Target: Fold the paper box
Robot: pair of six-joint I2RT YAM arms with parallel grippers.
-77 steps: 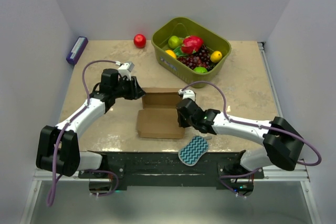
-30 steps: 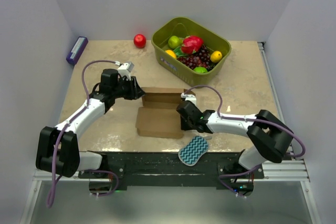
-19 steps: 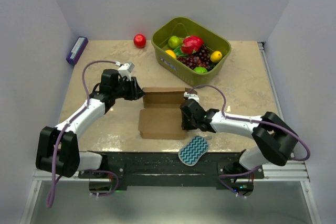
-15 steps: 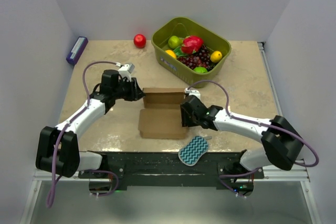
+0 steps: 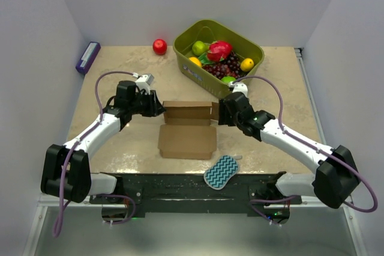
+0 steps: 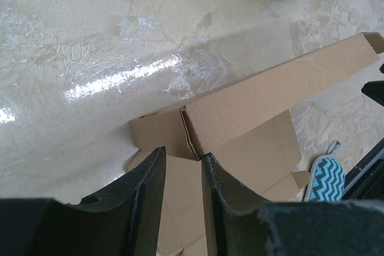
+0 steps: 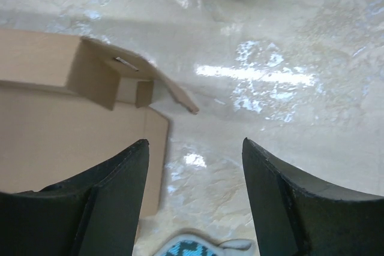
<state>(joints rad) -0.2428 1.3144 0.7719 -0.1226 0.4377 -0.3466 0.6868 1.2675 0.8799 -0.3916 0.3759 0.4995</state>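
1. Paper box (image 5: 187,142) lies mid-table, between the two arms. Its base panel is flat and its far wall (image 5: 187,112) stands up along the side nearer the green basket (image 5: 191,67).
2. The left gripper (image 6: 183,154) sits at the wall's left corner. Its fingers (image 6: 150,190) are drawn nearly together and the corner crease runs toward the gap. I cannot tell whether they actually pinch the cardboard.
3. The right gripper (image 7: 195,143) hovers spread wide and empty over the right end, where a small flap (image 7: 174,91) juts out at a slant.
4. Risk: the wall appears propped at one corner only, so if that support slips it would likely drop flat.
5. Risk: closing the right fingers off the crease could buckle the thin flap or bend it the wrong way.
6. Risk: the table (image 5: 120,148) looks glossy and the blank is light. A sideways push from one arm could skate it toward the zigzag sponge (image 5: 221,171) instead of folding it.
7. Hard to see: from above, the left gripper covers the wall's left end and the right one shades the right flap.
8. Cut off: the right wrist view shows only one corner. The near flaps and any locking tab or slot cannot be made out.
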